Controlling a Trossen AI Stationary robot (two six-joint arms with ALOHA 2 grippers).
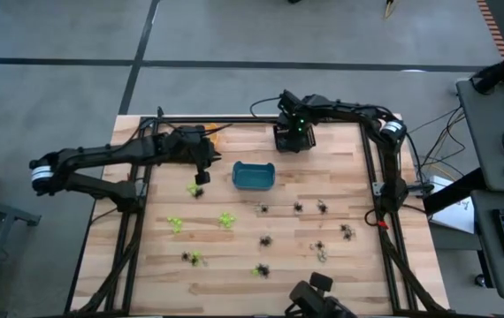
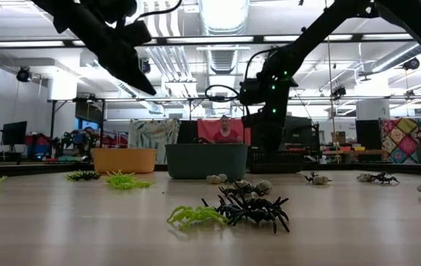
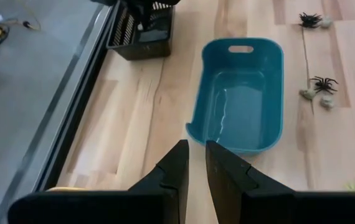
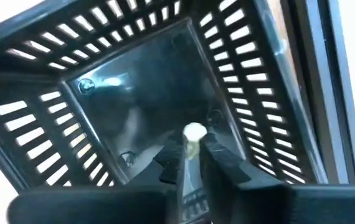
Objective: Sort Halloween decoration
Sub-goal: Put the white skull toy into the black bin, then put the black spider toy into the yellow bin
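Small spider decorations lie scattered on the wooden table: lime green ones (image 1: 226,219), black ones (image 1: 266,240) and pale ones (image 1: 321,254). A green and a black one (image 2: 229,212) lie together near the front. My right gripper (image 4: 193,149) reaches down into the black slatted bin (image 1: 292,138) at the far edge, shut on a pale grey-white decoration (image 4: 194,132). My left gripper (image 3: 196,158) hovers left of the teal bin (image 1: 254,176), tilted down toward it. It is shut, and the narrow slit between its fingers holds nothing. My right gripper pinches the pale decoration's lower stem (image 4: 193,148) between its two fingertips. Its rounded head (image 4: 194,130) sticks out past the tips. The fingers point steeply down into the black bin, and the piece hangs above the bin's floor (image 4: 140,93).
An orange bin (image 2: 124,159) stands at the far left, mostly under my left arm in the high view. The teal bin (image 3: 240,93) holds nothing that shows. A black metal frame (image 1: 371,177) runs round the table. More black spiders (image 3: 324,83) lie right of the teal bin.
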